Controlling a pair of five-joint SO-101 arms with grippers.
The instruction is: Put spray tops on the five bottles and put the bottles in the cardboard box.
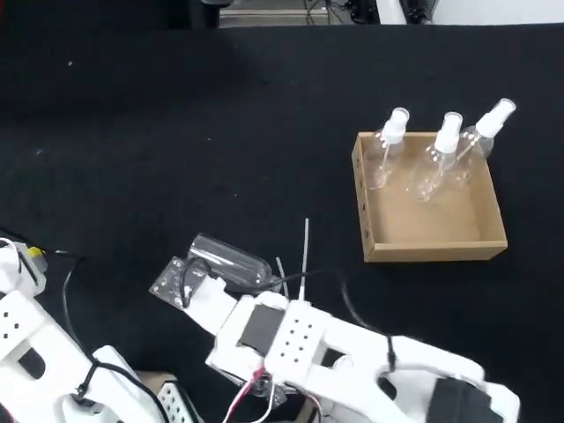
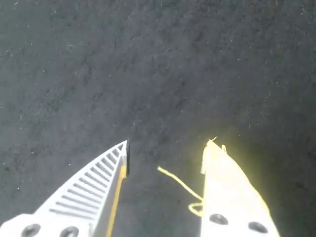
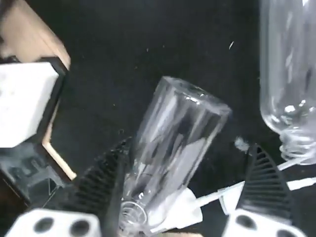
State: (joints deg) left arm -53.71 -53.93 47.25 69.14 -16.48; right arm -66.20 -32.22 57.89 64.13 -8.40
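Clear bottle (image 3: 180, 123) between spread jaws of right gripper (image 3: 190, 150) — left gripper (image 2: 168, 144) parted, empty

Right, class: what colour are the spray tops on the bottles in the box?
White; the spray tops show best in the high view.

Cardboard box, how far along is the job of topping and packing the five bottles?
Done: three topped bottles lean in the cardboard box. In hand: the right pincer is open around a topless bottle lying on the table. Left: top and box that one and the second topless bottle beside it; loose spray tops lie nearby. The left pincer hangs open over the table.
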